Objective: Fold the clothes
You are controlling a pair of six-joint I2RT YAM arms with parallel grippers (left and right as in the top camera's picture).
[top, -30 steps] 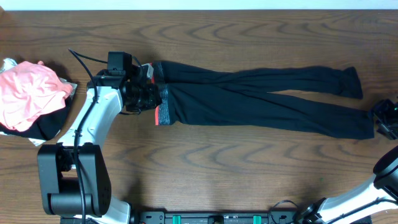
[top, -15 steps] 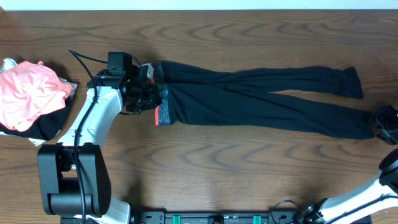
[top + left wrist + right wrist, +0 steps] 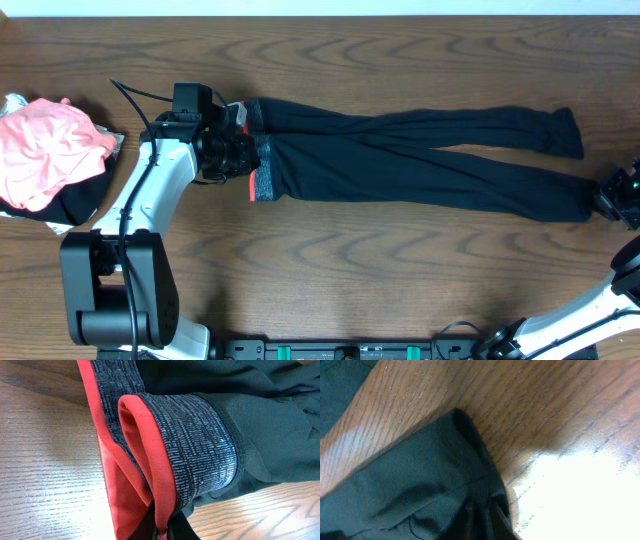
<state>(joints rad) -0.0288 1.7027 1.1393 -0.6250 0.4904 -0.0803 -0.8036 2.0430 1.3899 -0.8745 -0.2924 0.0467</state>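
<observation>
The clothes (image 3: 420, 165) are long black leggings laid across the table, the grey waistband (image 3: 262, 170) with its coral-red edge at the left and two narrow legs running right. My left gripper (image 3: 240, 157) is shut on the waistband; in the left wrist view the red edge (image 3: 150, 460) is pinched between the jaws (image 3: 162, 532) and lifts into a loop. My right gripper (image 3: 612, 195) is shut on the hem of the nearer leg at the table's right edge. The right wrist view shows the dark cuff (image 3: 445, 465) bunched into the closed gripper (image 3: 482, 520).
A pile of pink and black garments (image 3: 45, 160) lies at the far left of the wooden table (image 3: 330, 280). The farther leg's cuff (image 3: 565, 130) lies loose near the right side.
My right gripper moved in onto the nearer leg's hem and closed on it, pulling the cuff slightly. The left arm kept its grip and place.
</observation>
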